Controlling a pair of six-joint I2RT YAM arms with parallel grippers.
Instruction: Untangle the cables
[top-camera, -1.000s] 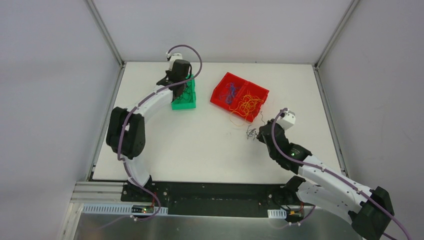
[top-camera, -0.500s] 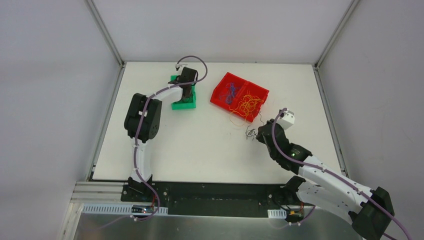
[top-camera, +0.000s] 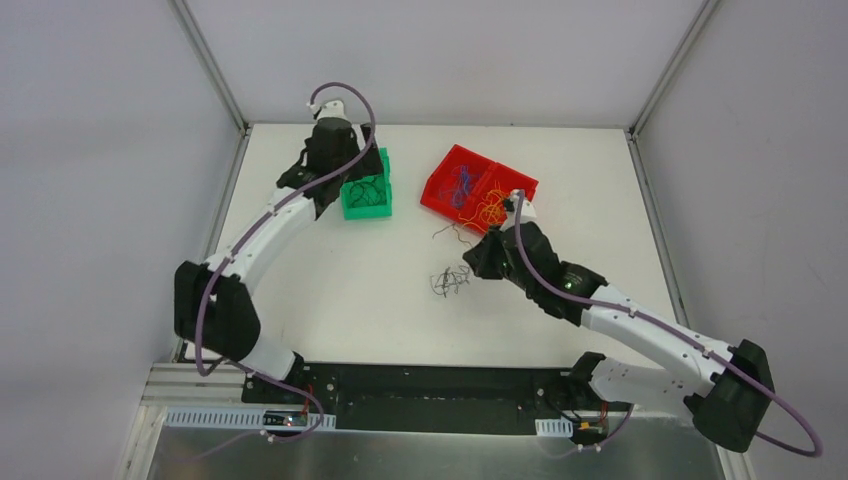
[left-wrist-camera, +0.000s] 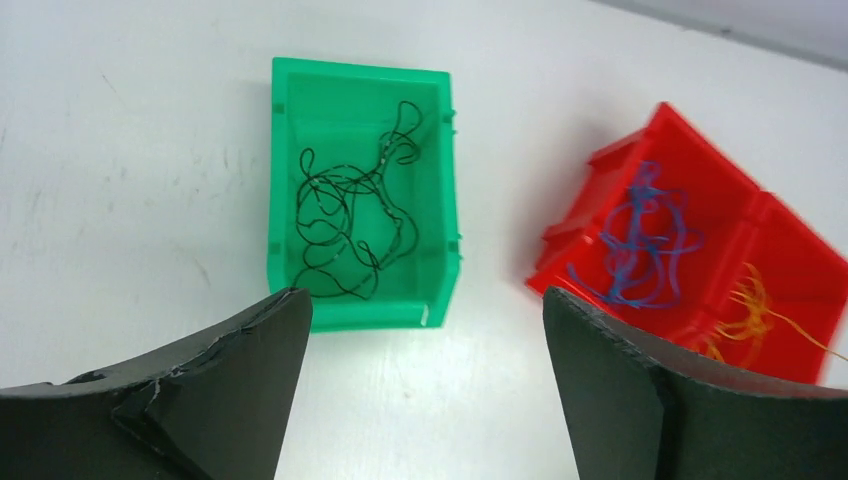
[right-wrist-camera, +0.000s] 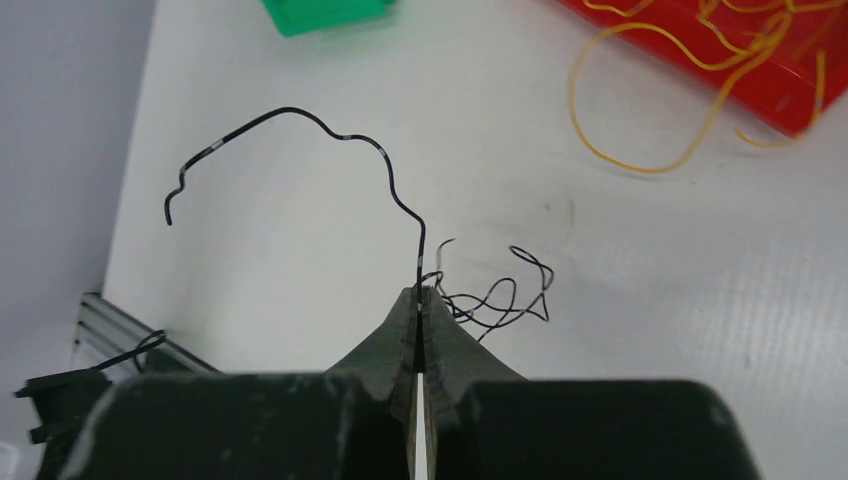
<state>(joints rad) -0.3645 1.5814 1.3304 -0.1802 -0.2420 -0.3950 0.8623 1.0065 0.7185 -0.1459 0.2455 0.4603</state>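
Note:
Black cables (left-wrist-camera: 350, 225) lie coiled inside the green bin (left-wrist-camera: 355, 78) at the back left (top-camera: 365, 211). My left gripper (left-wrist-camera: 425, 300) hangs open just above and in front of that bin (top-camera: 335, 165), with nothing between its fingers. My right gripper (right-wrist-camera: 420, 292) is shut on one black cable (right-wrist-camera: 300, 112) that arcs up and to the left from its tips. Near the table's middle (top-camera: 482, 258) this gripper sits beside a small black tangle (top-camera: 450, 282), which lies left and in front of its tips (right-wrist-camera: 495, 295). Blue cables (left-wrist-camera: 640, 235) and yellow cables (top-camera: 492, 210) fill the red bin.
The red two-compartment bin (top-camera: 437, 196) stands at the back centre, tilted. A yellow loop (right-wrist-camera: 640, 160) spills over its front edge onto the table. Metal frame posts and grey walls enclose the white table (top-camera: 330, 290).
My left gripper opened and rose back from the green bin, leaving the black cables inside. My right gripper moved left toward the table's middle with its cable, and the black tangle moved with it.

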